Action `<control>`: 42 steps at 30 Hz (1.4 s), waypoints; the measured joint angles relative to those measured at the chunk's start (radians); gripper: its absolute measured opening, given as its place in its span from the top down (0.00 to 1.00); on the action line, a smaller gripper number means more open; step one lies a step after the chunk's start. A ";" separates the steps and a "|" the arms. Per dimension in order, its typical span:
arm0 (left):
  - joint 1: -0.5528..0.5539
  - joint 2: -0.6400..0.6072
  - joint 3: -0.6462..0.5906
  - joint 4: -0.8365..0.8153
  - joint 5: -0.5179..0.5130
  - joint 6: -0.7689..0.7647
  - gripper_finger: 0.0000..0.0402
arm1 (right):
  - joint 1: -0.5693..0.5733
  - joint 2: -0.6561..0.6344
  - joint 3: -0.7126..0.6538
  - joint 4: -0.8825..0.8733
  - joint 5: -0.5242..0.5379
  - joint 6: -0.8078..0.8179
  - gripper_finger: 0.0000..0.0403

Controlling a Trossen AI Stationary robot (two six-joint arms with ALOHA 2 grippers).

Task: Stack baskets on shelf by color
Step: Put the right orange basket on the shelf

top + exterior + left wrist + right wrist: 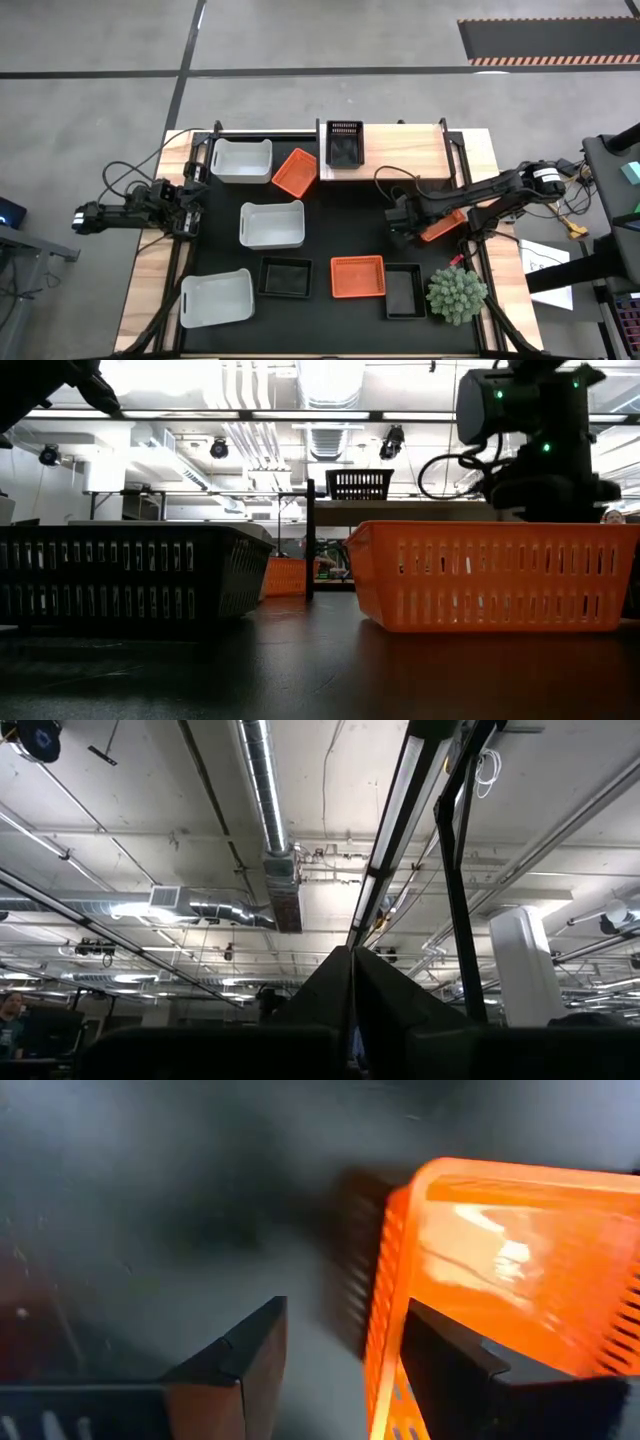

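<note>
An orange basket (443,226) lies on the black mat at the right. My right gripper (406,224) points down over its left end and is open. In the right wrist view one finger (250,1355) stands outside the basket's end wall (385,1320) and the other (455,1365) inside it; I see no touch. A black basket (344,145) sits on the light-wood shelf (405,150) at the far edge. My left gripper (188,196) waits shut at the table's left edge, pointing up at the ceiling (352,982).
On the mat lie three white baskets (241,160) (272,224) (216,297), two more orange ones (295,172) (358,277) and two black ones (286,277) (404,290). A green spiky plant (457,293) stands near my right arm.
</note>
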 joint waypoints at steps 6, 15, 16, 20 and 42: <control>0.000 0.000 0.000 0.000 0.000 0.000 1.00 | 0.000 0.000 -0.051 0.094 0.000 0.003 0.63; 0.000 0.000 0.000 -0.001 0.000 -0.002 1.00 | 0.005 0.000 -0.038 0.094 -0.002 -0.040 0.89; 0.000 0.001 0.000 -0.003 0.000 -0.001 1.00 | 0.005 -0.001 -0.034 0.094 -0.010 -0.049 0.93; 0.000 0.002 0.000 -0.017 0.000 -0.001 1.00 | 0.012 -0.002 0.001 0.087 -0.030 -0.090 0.97; 0.000 0.002 0.000 -0.016 0.000 -0.001 1.00 | 0.268 -0.002 0.543 0.006 -0.026 -0.565 0.97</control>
